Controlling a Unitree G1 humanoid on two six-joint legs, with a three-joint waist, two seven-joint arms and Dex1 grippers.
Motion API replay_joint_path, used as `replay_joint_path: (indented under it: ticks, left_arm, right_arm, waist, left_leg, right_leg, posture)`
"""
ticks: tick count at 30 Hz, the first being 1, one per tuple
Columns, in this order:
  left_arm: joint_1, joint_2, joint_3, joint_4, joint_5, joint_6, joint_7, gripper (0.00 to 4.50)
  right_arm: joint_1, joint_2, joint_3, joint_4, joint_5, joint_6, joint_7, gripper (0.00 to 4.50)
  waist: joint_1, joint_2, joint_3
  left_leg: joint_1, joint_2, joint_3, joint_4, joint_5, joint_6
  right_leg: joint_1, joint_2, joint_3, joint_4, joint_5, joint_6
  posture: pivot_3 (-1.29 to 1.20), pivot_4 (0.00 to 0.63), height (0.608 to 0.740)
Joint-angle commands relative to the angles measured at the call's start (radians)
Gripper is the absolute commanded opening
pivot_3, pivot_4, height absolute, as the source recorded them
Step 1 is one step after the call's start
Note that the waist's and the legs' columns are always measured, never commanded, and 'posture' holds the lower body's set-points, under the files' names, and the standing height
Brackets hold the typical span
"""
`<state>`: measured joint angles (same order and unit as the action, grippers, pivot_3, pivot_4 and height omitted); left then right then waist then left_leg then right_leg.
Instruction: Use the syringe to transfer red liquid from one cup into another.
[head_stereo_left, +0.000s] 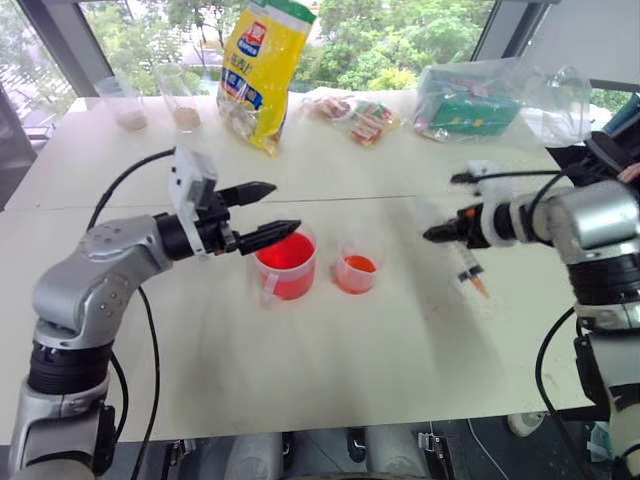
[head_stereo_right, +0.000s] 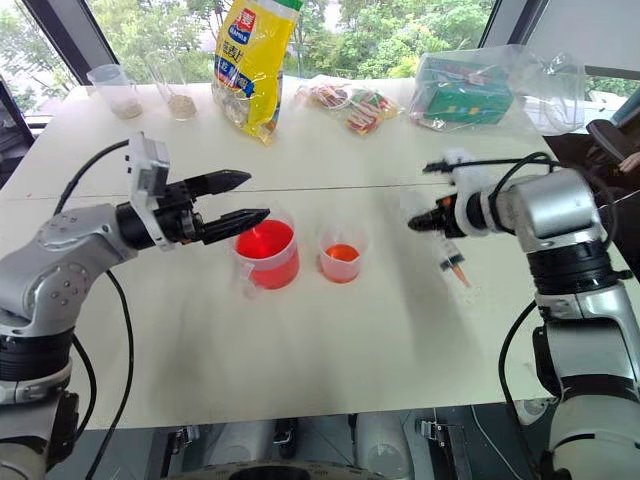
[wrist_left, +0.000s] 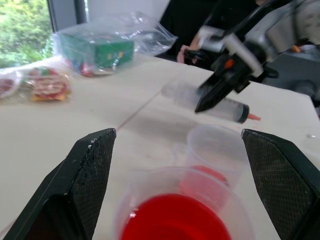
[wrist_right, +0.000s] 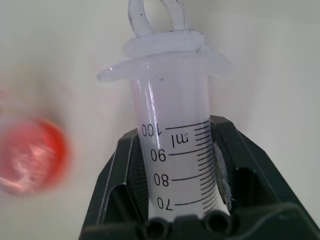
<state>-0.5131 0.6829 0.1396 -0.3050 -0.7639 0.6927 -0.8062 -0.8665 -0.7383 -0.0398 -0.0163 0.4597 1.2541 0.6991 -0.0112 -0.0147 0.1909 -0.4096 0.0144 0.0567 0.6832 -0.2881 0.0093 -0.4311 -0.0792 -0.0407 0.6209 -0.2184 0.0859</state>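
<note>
The handled cup (head_stereo_left: 287, 262), holding bright red liquid (wrist_left: 180, 222), stands mid-table. Just to its right is the small handleless cup (head_stereo_left: 357, 268) with a thin orange-red layer. My left gripper (head_stereo_left: 275, 208) hovers open over the handled cup's left rim, its fingers (wrist_left: 92, 165) wide apart with nothing between them. To the right, my right gripper (head_stereo_left: 435, 233) is shut on the barrel of the clear syringe (head_stereo_left: 470, 265). The syringe hangs above the table, its orange tip pointing away from the cups. In the right wrist view the syringe (wrist_right: 177, 150) sits between the jaws with its plunger pushed in.
Along the table's far side are a yellow bag (head_stereo_left: 260, 70), snack packets (head_stereo_left: 355, 115), a green box in a clear bag (head_stereo_left: 470, 100) and two clear cups with beige powder (head_stereo_left: 130, 105). A seam crosses the tabletop (head_stereo_left: 330, 360) behind the cups.
</note>
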Motion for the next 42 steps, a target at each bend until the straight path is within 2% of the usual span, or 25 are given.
replay_joint_path:
  ticks: [1,4,6,9,17,26,42]
  left_arm:
    - [-0.046,0.028,0.041,0.021,-0.016,0.001,-0.025,4.17]
    - [-0.091,0.056,0.033,0.062,-0.005,0.003,-0.045,4.17]
    - [-0.113,0.068,0.039,0.083,-0.007,0.006,-0.055,4.17]
    - [-0.203,0.091,0.065,0.162,-0.017,0.014,-0.063,4.17]
    - [-0.263,0.166,0.066,0.253,0.018,0.007,-0.142,4.17]
    - [-0.276,0.144,0.063,0.209,-0.002,0.048,-0.133,4.17]
    - [-0.278,0.082,0.020,0.204,0.024,0.043,-0.147,4.17]
  right_arm:
    - [0.000,0.090,-0.153,-0.158,0.100,-0.126,-0.007,1.35]
    - [0.023,0.238,-0.231,-0.263,0.183,-0.319,0.006,1.35]
    - [0.030,0.296,-0.233,-0.276,0.214,-0.362,0.000,1.35]
    - [0.020,0.472,-0.201,-0.248,0.303,-0.478,0.027,1.35]
    - [0.114,0.655,-0.009,-0.061,0.163,-0.824,0.141,1.35]
    - [0.225,0.715,0.132,0.115,0.013,-1.099,0.227,1.35]
    - [0.269,0.711,0.202,0.124,-0.046,-1.144,0.237,1.35]
  waist:
    - [-0.001,0.000,0.000]
    - [-0.002,0.000,0.000]
    - [-0.001,0.000,0.000]
    - [0.000,-0.001,0.000]
    - [-0.004,0.000,0.000]
    - [-0.004,0.000,0.000]
    - [-0.005,0.000,0.000]
  left_leg:
    - [0.000,0.000,0.000,0.000,0.000,0.000]
    - [0.000,0.000,0.000,0.000,0.000,0.000]
    - [0.000,0.000,0.000,0.000,0.000,0.000]
    - [0.001,-0.001,0.000,0.001,0.000,-0.001]
    - [0.002,0.000,0.000,0.000,0.001,-0.001]
    - [0.002,-0.001,0.000,0.000,0.001,-0.002]
    - [0.002,0.000,-0.001,0.000,0.002,-0.003]
  right_leg:
    - [0.000,0.000,0.000,0.000,0.000,0.000]
    - [0.000,0.001,0.000,0.001,0.000,0.000]
    - [-0.001,0.000,0.000,0.003,0.000,0.000]
    - [0.000,-0.001,0.000,0.005,0.000,0.000]
    - [-0.001,-0.001,0.000,0.008,0.000,0.000]
    - [-0.002,-0.001,0.000,0.008,0.000,0.000]
    - [-0.002,-0.001,0.000,0.009,0.000,0.000]
  posture:
    - [0.00,0.150,0.740]
    - [0.00,0.150,0.740]
    - [0.00,0.150,0.740]
    - [0.00,0.150,0.740]
    - [0.00,0.150,0.740]
    - [0.00,0.150,0.740]
    - [0.00,0.150,0.740]
